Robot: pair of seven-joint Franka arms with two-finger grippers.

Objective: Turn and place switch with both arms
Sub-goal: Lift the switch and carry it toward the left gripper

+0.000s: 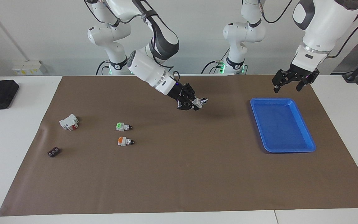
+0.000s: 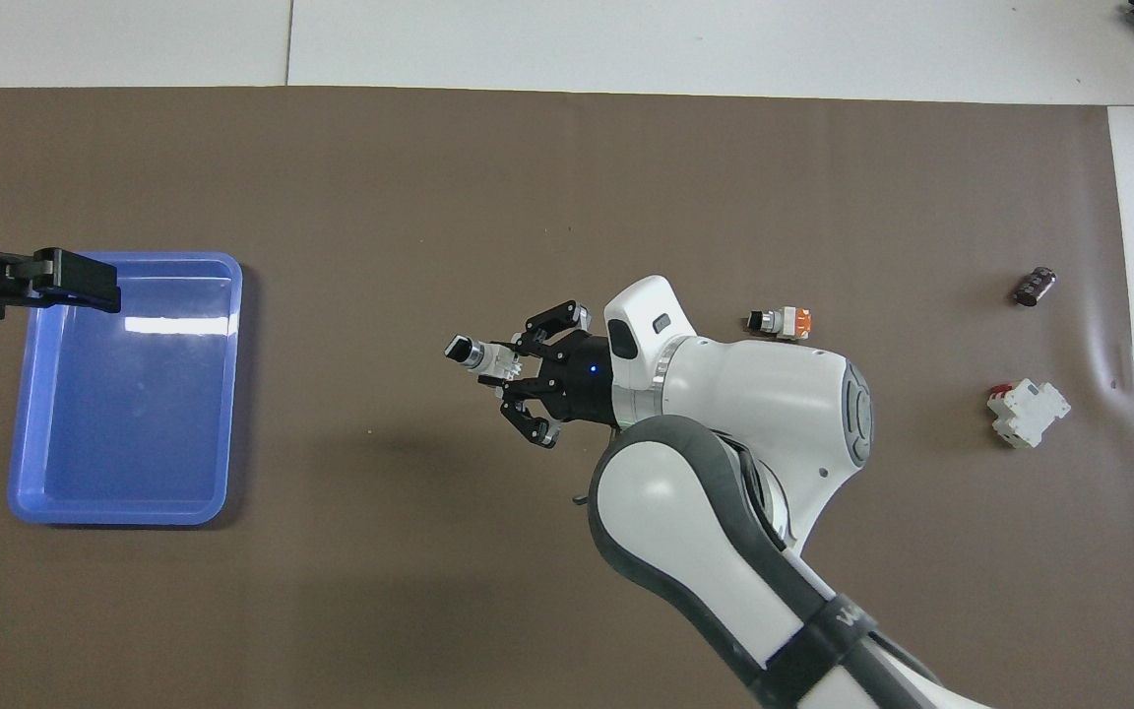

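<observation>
Here the right tool [image 1: 194,104] is clamped on the switch [image 1: 199,103], carrying it in the air over the middle of the bench [image 1: 179,174] with its black knob end pointing toward the blue tray [image 1: 303,149], likely for a handover. The left tool [image 1: 292,81] waits, spread wide and empty, above the tray's near edge. The green-marked switch [image 1: 122,126] and the orange-marked switch [image 1: 124,141] lie well apart from the path.
</observation>
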